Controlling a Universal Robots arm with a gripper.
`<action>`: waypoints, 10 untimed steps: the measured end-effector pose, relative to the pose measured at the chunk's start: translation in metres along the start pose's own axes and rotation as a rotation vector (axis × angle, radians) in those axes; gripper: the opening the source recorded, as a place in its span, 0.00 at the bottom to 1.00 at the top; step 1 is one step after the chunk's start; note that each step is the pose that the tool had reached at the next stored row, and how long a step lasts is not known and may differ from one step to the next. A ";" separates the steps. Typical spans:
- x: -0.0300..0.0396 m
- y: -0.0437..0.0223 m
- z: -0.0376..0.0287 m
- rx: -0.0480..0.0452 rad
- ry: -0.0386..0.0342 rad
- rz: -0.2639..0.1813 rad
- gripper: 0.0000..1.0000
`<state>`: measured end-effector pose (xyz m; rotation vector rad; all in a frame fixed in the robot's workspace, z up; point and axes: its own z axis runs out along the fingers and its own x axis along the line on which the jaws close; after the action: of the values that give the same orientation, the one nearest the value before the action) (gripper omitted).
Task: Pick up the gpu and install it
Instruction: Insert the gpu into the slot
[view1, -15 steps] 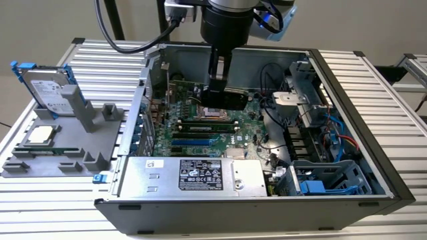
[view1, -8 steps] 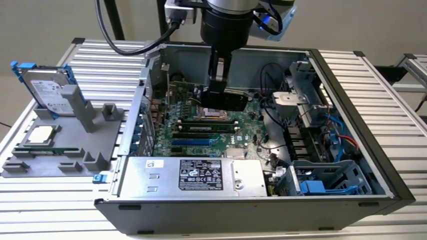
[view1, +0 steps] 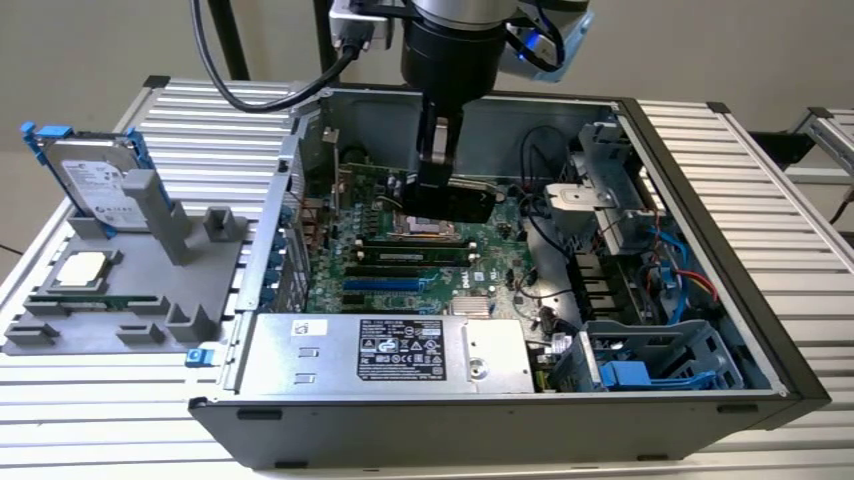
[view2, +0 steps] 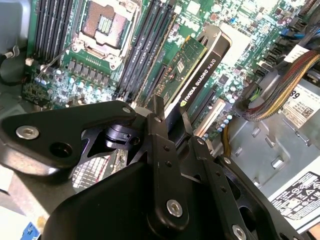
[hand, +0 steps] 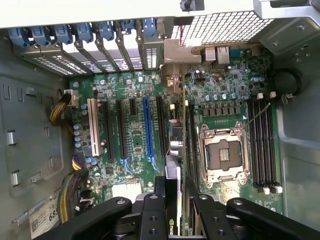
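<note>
- Two jaws of the gripper (view2: 167, 117) pinch the gpu (view2: 197, 70) near its middle; second wrist view shows green card edge and black cooler side held between the black fingers (view2: 157, 130).
- gpu hangs on edge above the motherboard (view1: 400, 265), inside the open computer case (view1: 694, 210); in the exterior view it sits over the CPU socket (view1: 430, 228) area, dark block under the gripper (view1: 441, 195).
- First wrist view: gpu (hand: 172, 150) seen edge-on, running from the fingers toward the rear bracket openings, between the blue slot (hand: 146, 127) and the CPU socket (hand: 222, 152). Cannot tell if it touches a slot.
- Memory slots (hand: 262, 145) flank the socket's far side.
- Power supply (view1: 387, 350) along the case's near edge, cable bundle (view2: 280, 85) beside it.
- Outside the case, toward the exterior view's left: grey fixture tray (view1: 120, 290) on the table, hard drive (view1: 96, 180) with blue clips standing upright at its far corner, a CPU chip (view1: 83, 268) lying flat.
</note>
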<state>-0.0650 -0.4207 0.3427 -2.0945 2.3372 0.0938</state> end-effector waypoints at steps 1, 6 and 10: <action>0.0001 0.0000 0.0005 -0.0001 0.0003 0.000 0.00; 0.0002 -0.0002 0.0050 -0.0001 0.0004 0.000 0.00; 0.0003 -0.0003 0.0070 -0.0002 0.0008 0.000 0.00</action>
<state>-0.0650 -0.4207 0.3356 -2.0950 2.3377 0.0932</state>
